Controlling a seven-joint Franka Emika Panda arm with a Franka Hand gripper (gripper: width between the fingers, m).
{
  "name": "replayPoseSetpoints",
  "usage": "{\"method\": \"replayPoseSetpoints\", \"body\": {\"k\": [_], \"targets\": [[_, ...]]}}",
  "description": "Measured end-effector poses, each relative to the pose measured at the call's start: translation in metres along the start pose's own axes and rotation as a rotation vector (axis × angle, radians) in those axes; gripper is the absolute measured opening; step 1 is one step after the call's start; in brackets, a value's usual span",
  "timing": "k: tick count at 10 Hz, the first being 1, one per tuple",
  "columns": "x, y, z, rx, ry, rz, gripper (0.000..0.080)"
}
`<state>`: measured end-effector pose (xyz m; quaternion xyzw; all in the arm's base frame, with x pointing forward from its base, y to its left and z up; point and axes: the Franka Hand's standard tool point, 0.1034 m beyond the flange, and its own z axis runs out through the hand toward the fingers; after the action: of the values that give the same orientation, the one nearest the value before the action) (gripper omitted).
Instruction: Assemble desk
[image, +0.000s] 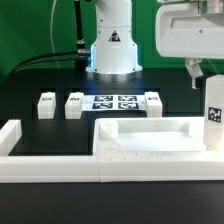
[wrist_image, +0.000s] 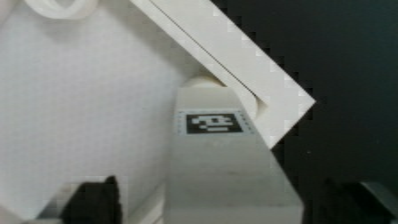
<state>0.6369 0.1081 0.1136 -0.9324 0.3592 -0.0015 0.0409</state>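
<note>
Fingers (wrist_image: 98, 200) of the gripper (wrist_image: 228, 198) appear to be opening above a tagged square leg (wrist_image: 217, 150), upright at a corner of the tabletop panel (wrist_image: 80, 110), at the exterior view's right. Square the leg to the corner rim. Three loose legs (image: 73, 103) and the marker board (image: 113, 102) lie well apart behind. The border wall (image: 50, 165) runs just beside the panel's front edge.

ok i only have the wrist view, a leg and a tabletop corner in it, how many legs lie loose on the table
observer: three loose legs, in a row on the tabletop's far side
operator: anything between them
observer: the marker board, between the second and third from the exterior view's left
operator: which end of the tabletop am i at
observer: the gripper is opening above the leg at its end on the exterior view's right
</note>
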Motion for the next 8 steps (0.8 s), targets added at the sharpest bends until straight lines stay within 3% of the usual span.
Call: {"method": "replayPoseSetpoints", "body": {"k": [1, 2, 8], "targets": [[-0.0006, -0.0007, -0.0012, -0.003, -0.005, -0.018, 0.0611], [-0.0004, -0.0006, -0.0013, -0.010, 0.002, -0.152, 0.0643], [-0.0013, -0.0027, -0.0023, -0.032, 0.002, -0.815, 0.0649]]}}
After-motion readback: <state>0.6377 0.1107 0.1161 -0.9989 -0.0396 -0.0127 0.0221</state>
